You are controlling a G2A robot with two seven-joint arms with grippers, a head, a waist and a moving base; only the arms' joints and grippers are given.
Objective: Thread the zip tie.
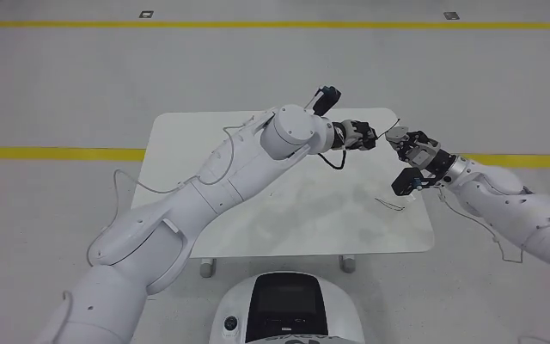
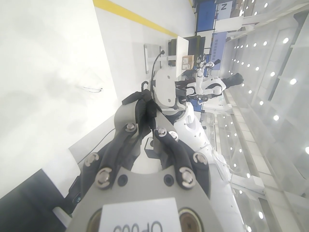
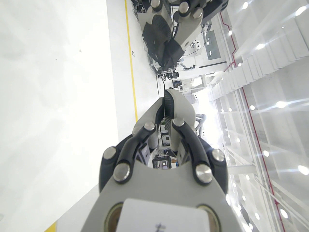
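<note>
Step, as judged: mid-air threading. Right gripper (image 3: 166, 102) jaws pinched shut on the zip tie (image 1: 395, 125). Its long axis runs past their tips from the left gripper (image 2: 144, 105), whose jaws are closed. Next: fine end-to-head alignment. A spare tie (image 1: 388, 205) lies on the tabletop (image 1: 258, 215) below both jaws.

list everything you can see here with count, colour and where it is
table: 1, white, in front of the robot
tie: 1, thin, dark, lying on the table near the right arm
strand: 1, thin, dark, sticking up where the grippers meet
floor lines: 2, yellow, one far off, one passing behind the table
floor plates: 2, small, dark, on the far floor
left gripper: 1, black and grey, shut, above the table's far side
right gripper: 1, grey and black, shut, facing the left one, nearly tip to tip
</note>
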